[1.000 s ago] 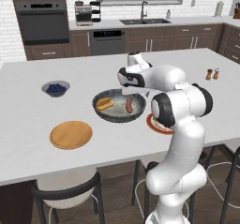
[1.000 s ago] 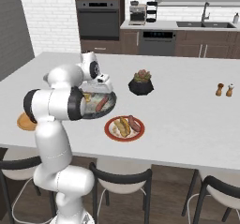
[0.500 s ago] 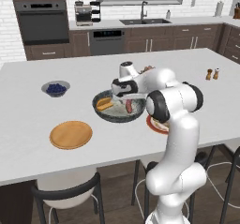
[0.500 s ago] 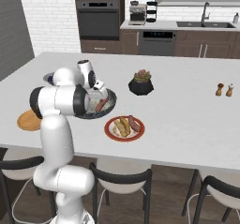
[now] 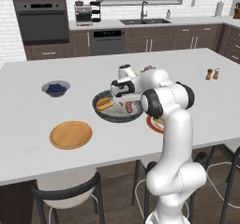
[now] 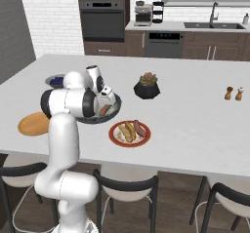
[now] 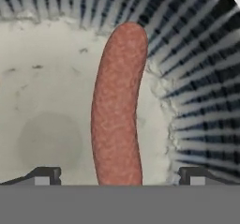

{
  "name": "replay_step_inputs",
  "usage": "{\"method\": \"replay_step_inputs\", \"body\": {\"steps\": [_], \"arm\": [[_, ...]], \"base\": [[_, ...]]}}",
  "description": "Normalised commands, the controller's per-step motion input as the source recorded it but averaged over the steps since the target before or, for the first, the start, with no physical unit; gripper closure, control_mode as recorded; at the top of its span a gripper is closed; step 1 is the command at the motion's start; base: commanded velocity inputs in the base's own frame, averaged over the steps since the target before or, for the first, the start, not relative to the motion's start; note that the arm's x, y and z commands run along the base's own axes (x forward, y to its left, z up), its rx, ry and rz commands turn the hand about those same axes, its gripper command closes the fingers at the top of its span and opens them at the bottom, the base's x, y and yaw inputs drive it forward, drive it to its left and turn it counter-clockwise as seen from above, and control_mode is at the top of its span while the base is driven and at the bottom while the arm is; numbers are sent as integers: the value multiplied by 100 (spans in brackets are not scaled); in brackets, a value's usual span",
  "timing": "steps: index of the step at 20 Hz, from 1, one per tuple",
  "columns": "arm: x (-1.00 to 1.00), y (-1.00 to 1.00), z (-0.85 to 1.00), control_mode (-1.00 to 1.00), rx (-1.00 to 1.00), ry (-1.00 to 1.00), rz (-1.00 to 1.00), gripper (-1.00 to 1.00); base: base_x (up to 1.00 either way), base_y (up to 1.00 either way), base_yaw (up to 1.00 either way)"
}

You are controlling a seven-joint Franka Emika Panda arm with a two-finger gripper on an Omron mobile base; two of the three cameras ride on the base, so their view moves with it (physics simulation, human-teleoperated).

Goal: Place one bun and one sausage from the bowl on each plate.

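Observation:
The dark grey bowl [image 5: 108,116] sits mid-counter with a bun [image 5: 104,104] in its left half and a sausage [image 5: 128,107] on the right. My gripper [image 5: 126,101] reaches down into the bowl, just over that sausage. The hand view has the sausage [image 7: 118,110] running lengthwise between my two fingertips [image 7: 44,175], which stand wide apart on either side of it; the gripper [image 7: 119,176] is open. The wooden plate [image 5: 71,134] lies bare at the front left. The red-rimmed plate [image 6: 116,134] carries a bun and a sausage.
A small bowl of blueberries [image 5: 56,88] stands at the left rear. A dark pot with a plant [image 6: 147,86] is behind the red-rimmed plate, and salt and pepper shakers [image 6: 233,93] stand at the far right. Stools line the counter's front edge.
The hand has swung over from above the bowl's right rim and come down into the bowl, onto the sausage. The plates and the bowl have stayed put.

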Motion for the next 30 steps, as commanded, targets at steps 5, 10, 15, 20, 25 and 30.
{"method": "replay_step_inputs", "body": {"steps": [5, 10, 15, 20, 25, 30], "arm": [[11, 0, -26, -100, 0, 2, 0, -100], [0, 0, -28, -100, 0, 6, 0, -100], [0, 0, -21, -100, 0, 1, 0, 100], [0, 0, -1, -100, 0, 0, 0, 100], [-21, 0, 46, -100, 0, -3, 0, 100], [-84, 0, 98, -100, 9, -17, 0, 100]], "base": [[0, 0, 0], [0, 0, 0], [0, 0, 0], [0, 0, 0], [0, 0, 0], [0, 0, 0]]}}
